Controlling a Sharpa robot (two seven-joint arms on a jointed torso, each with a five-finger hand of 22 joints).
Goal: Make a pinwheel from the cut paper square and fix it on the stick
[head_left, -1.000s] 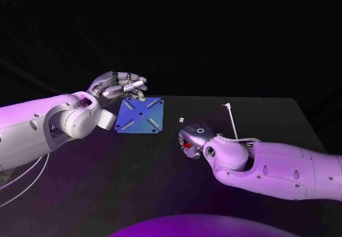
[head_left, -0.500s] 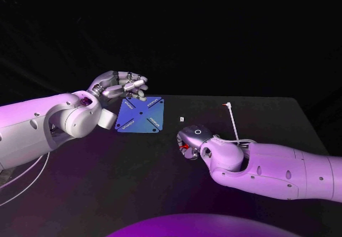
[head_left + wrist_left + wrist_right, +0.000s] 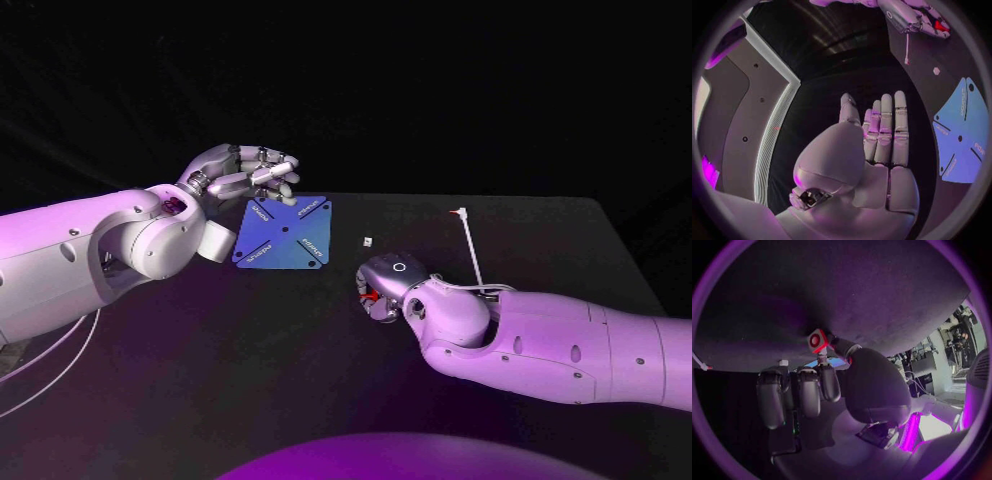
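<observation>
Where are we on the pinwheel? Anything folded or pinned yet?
Done: little beyond a pickup. The blue paper square lies flat, its corners unfolded.
In hand: the right hand pinches a red-headed pin; the left hand hovers at the square's far edge, holding nothing.
Left: folding the corners in, pinning them, and fixing the wheel on the stick, which lies untouched.

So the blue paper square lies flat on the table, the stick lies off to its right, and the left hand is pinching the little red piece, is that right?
One slip: the right hand, not the left, pinches the red piece; the right wrist view shows it. The blue paper square does lie flat on the table, the stick off to its right.
</observation>
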